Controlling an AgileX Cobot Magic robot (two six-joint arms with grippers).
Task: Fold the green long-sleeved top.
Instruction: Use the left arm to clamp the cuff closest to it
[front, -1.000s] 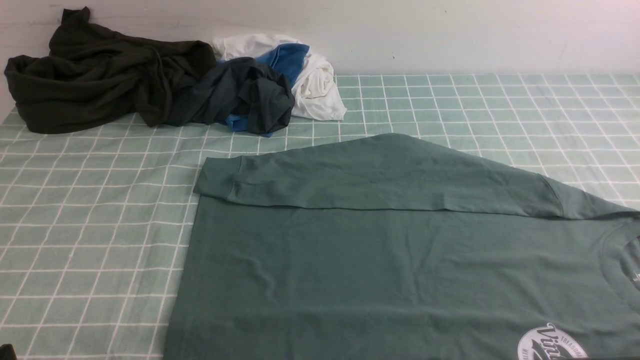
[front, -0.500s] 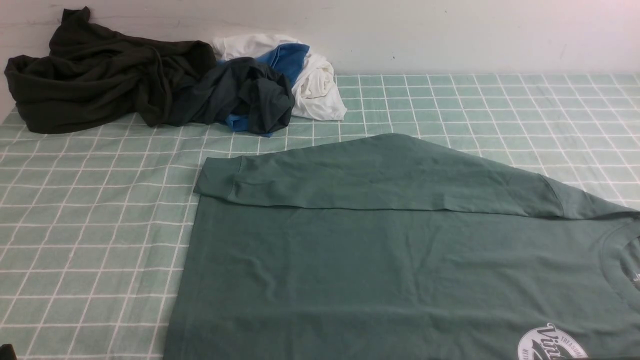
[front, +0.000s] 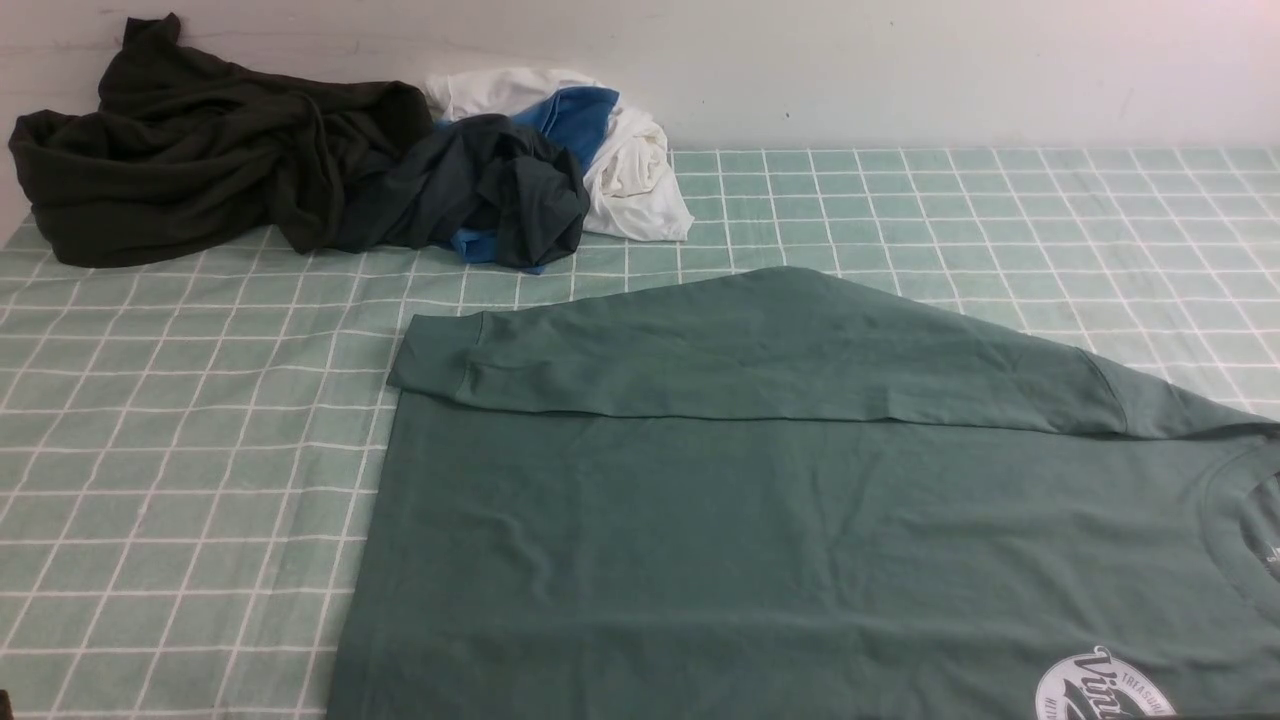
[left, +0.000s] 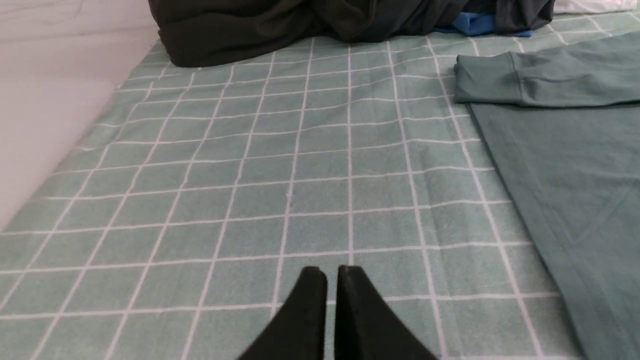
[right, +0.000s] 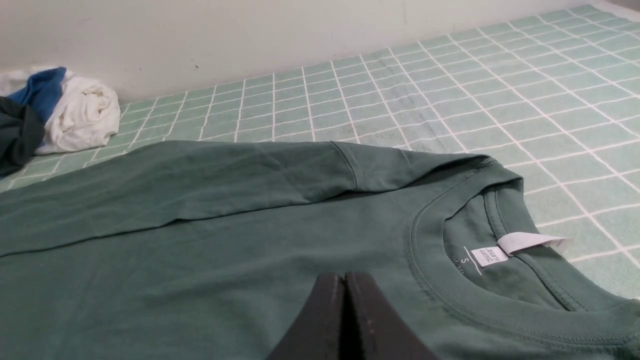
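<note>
Just one green long-sleeved top (front: 800, 520), one clothes heap (front: 300, 160); left gripper (left: 331, 272), right gripper (right: 345, 276) both closed, empty.

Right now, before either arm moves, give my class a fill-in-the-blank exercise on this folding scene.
The tablecloth has ____ grid lines.
The neck label of the green long-sleeved top shows size ____.
The clothes pile sits far back on the robot's ____.
The right gripper hangs over the top; the left gripper hangs over the bare ____.
Missing: white; S; left; tablecloth.
</note>
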